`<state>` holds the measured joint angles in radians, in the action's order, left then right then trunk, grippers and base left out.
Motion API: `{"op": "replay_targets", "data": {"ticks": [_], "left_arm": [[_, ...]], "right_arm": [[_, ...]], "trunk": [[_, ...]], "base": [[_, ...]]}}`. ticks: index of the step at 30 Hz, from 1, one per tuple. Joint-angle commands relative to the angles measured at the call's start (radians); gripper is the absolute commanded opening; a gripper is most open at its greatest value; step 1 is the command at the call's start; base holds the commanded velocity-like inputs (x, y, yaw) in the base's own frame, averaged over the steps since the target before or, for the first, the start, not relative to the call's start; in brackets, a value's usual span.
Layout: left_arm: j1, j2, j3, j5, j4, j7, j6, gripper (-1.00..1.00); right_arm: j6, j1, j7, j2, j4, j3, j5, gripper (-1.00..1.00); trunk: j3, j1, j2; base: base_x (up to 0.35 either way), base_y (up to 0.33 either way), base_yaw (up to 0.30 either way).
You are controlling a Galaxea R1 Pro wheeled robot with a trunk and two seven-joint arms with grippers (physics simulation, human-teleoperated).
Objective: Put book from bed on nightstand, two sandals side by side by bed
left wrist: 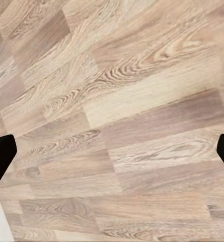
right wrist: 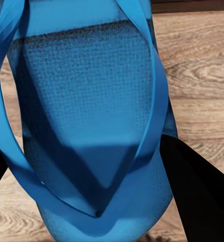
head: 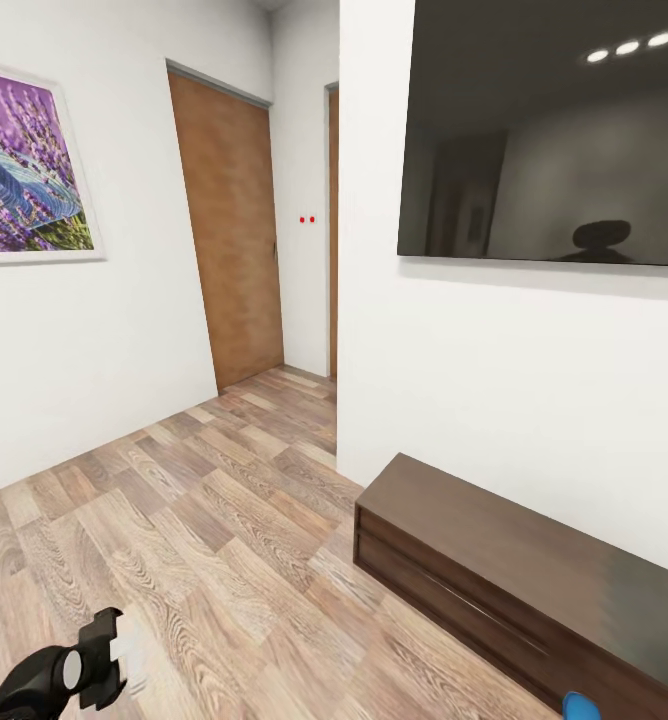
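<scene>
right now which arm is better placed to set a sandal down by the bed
Right. Its tool already has a blue sandal between its fingers, above the wood floor. The left tool is open over bare planks, holding nothing. The bed isn't in sight yet.

- No words, labels, brand names or numbers can be read anywhere in the views.
- The framed picture [head: 29,165] on the wall shows purple flowers and carries no lettering.
- The dark wall screen [head: 549,130] bears no logo that can be made out.
</scene>
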<state>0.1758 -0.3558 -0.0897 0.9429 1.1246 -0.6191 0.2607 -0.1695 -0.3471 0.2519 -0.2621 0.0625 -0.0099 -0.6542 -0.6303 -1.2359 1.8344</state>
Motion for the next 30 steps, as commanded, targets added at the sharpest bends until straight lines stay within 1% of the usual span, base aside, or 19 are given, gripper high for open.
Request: {"op": "replay_targets", "data": {"ticks": [1,4,8,9,12,13,15,16,17,18,20,22,25,26,27,28,30], "left_arm": [[0.001,0.000,-0.003,0.008,0.010,-0.018,0.009,1.00],[0.000,0.001,-0.005,0.011,0.021,-0.029,0.022,1.00],[0.001,0.005,-0.009,0.015,0.032,-0.038,0.098,1.00],[0.000,0.006,-0.009,0.015,0.032,-0.038,0.105,1.00],[0.000,0.017,-0.011,0.015,0.033,-0.039,0.130,1.00],[0.000,0.029,-0.011,0.016,0.033,-0.039,0.139,1.00],[0.000,0.042,-0.011,0.019,0.033,-0.039,0.146,1.00],[0.000,0.055,-0.010,0.027,0.033,-0.039,0.153,1.00],[0.000,0.060,-0.010,0.032,0.033,-0.039,0.157,1.00],[0.000,0.067,-0.011,0.046,0.033,-0.039,0.164,1.00],[0.000,0.074,-0.011,0.067,0.034,-0.039,0.173,1.00],[0.000,0.078,-0.011,0.080,0.034,-0.039,0.178,1.00],[0.001,0.094,-0.011,0.090,0.034,-0.037,0.181,1.00],[0.001,0.106,-0.011,0.091,0.035,-0.035,0.182,1.00],[0.001,0.126,-0.010,0.093,0.039,-0.034,0.183,1.00],[0.001,0.138,-0.010,0.094,0.044,-0.034,0.183,1.00],[0.001,0.189,-0.010,0.110,0.071,-0.033,0.184,1.00]], "right_arm": [[-0.006,-0.002,0.007,0.000,0.005,-0.001,-0.005,-1.00],[-0.007,-0.002,0.007,0.000,0.005,-0.001,-0.005,-1.00],[-0.007,-0.002,0.007,0.000,0.005,-0.001,-0.005,-1.00],[-0.007,-0.002,0.007,0.000,0.005,-0.001,-0.005,-1.00],[-0.007,-0.002,0.007,0.000,0.005,-0.001,-0.005,-1.00],[-0.007,-0.002,0.007,0.000,0.005,-0.001,-0.005,-1.00],[-0.007,-0.002,0.007,0.000,0.005,-0.001,-0.005,-1.00],[-0.007,-0.002,0.007,0.000,0.005,-0.001,-0.005,-1.00],[-0.007,-0.002,0.007,0.000,0.005,-0.001,-0.005,-1.00],[-0.007,-0.002,0.007,0.000,0.005,-0.001,-0.005,-1.00],[-0.007,-0.002,0.008,0.000,0.005,-0.001,-0.005,-1.00],[-0.007,-0.002,0.008,0.000,0.005,-0.001,-0.005,-1.00],[-0.007,-0.003,0.008,0.000,0.005,-0.001,-0.005,-1.00],[-0.007,-0.003,0.008,0.000,0.005,-0.001,-0.005,-1.00],[-0.007,-0.003,0.008,0.000,0.005,-0.001,-0.005,-1.00],[-0.007,-0.003,0.008,0.000,0.005,-0.001,-0.005,-1.00],[-0.007,-0.003,0.008,0.000,0.005,-0.001,-0.005,-1.00]], "trunk": [[-0.001,0.000,0.001],[-0.001,0.000,0.001],[-0.001,0.000,0.001],[-0.001,0.000,0.001],[-0.001,0.000,0.001],[-0.001,0.000,0.001],[-0.001,0.000,0.001],[-0.004,-0.004,0.008],[-0.007,-0.008,0.015],[-0.010,-0.011,0.022],[-0.017,-0.019,0.036],[-0.023,-0.027,0.050],[-0.032,-0.038,0.071],[-0.036,-0.042,0.078],[-0.039,-0.046,0.085],[-0.042,-0.050,0.092],[-0.048,-0.057,0.106]], "base": [[0.000,0.000,0.000],[0.000,0.000,0.000],[0.000,0.000,0.000],[0.000,0.000,0.000],[0.000,0.000,0.000],[0.000,0.000,0.000],[0.000,0.000,0.000],[0.000,0.000,0.000],[0.000,0.000,0.000],[0.000,0.000,0.000],[0.000,0.000,0.000],[0.000,0.000,0.000],[0.000,0.000,0.000],[0.000,0.000,0.000],[0.000,0.000,0.000],[0.000,0.000,0.000],[0.000,0.000,0.000]]}}
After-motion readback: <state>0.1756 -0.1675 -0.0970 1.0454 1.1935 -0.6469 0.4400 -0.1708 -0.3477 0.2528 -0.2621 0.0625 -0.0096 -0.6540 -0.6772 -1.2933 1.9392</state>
